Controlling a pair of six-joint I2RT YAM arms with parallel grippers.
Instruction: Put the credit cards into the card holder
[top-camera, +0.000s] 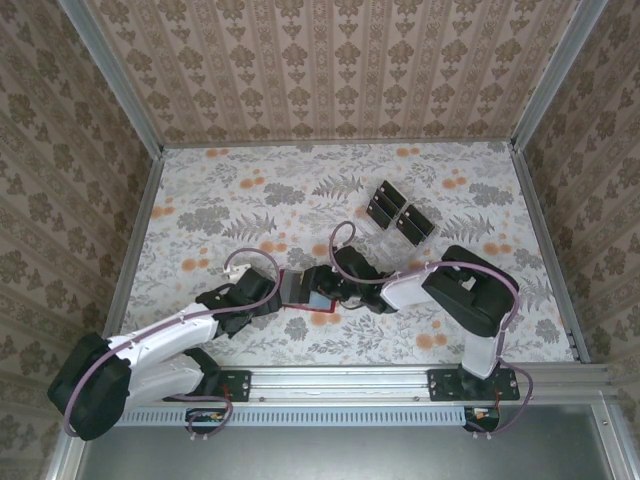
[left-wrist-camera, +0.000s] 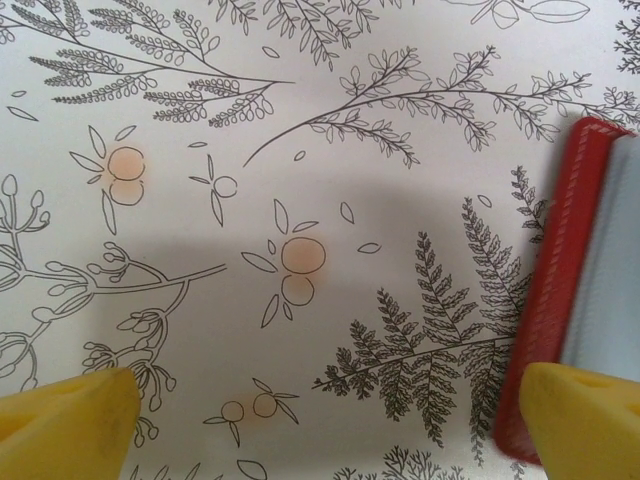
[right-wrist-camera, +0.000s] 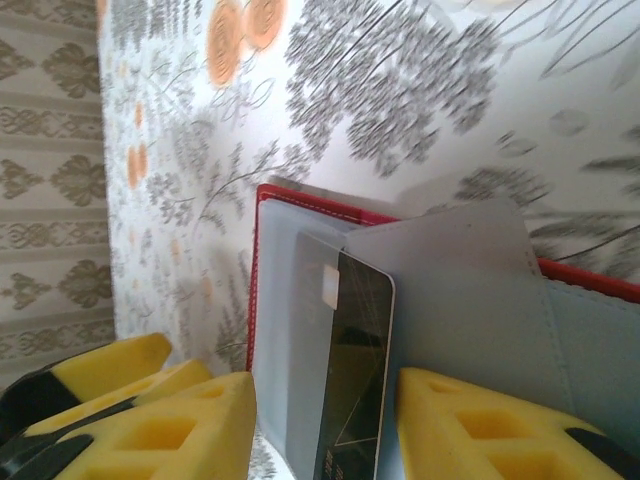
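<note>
The left arm (top-camera: 160, 345) and right arm (top-camera: 470, 290) reach from the near rail to the middle of the flowered tabletop (top-camera: 220, 190). The left arm's jaws stand wide open, low over the surface, with one yellow fingertip (left-wrist-camera: 585, 425) at the red edge of the card holder (left-wrist-camera: 550, 290). The holder lies open, grey inside up. The right arm's jaws are parted on either side of a dark credit card (right-wrist-camera: 358, 370) sitting partly in a grey pocket, and they are not pinching it. Farther back on the right, more dark cards (top-camera: 384, 204) sit together, well apart from the holder.
</note>
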